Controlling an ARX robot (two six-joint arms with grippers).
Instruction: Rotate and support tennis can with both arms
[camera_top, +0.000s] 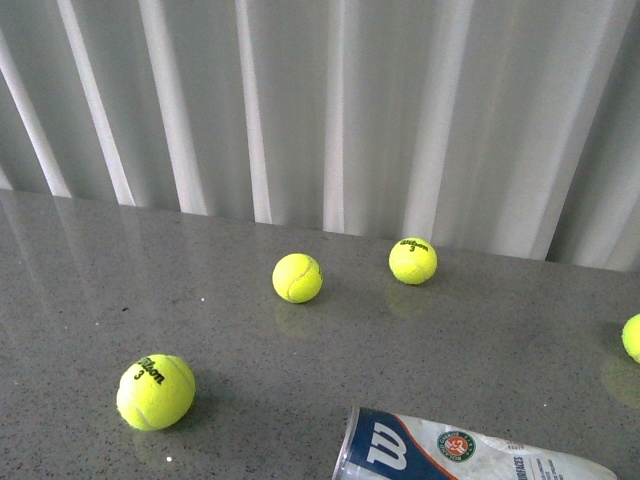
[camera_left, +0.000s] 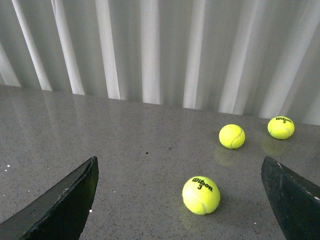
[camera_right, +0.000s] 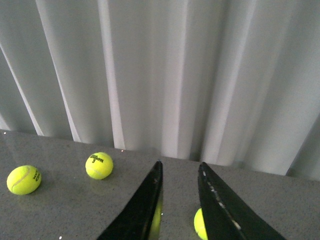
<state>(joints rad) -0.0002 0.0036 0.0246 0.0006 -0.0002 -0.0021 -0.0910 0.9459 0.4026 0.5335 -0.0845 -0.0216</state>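
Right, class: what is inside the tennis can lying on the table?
At the clear end of the tennis can no ball shows. Its label covers most of the wall and the picture's edge cuts off the rest, so its contents cannot be told.

Near the white curtain, on the grey table, lie a plain ball and a printed ball. The Wilson 3 ball lies farthest from the curtain. A yellow sliver is probably another ball.

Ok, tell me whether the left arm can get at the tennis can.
Likely yes: the tennis can lies on the table, left end unblocked, and the left arm's fingers are open.
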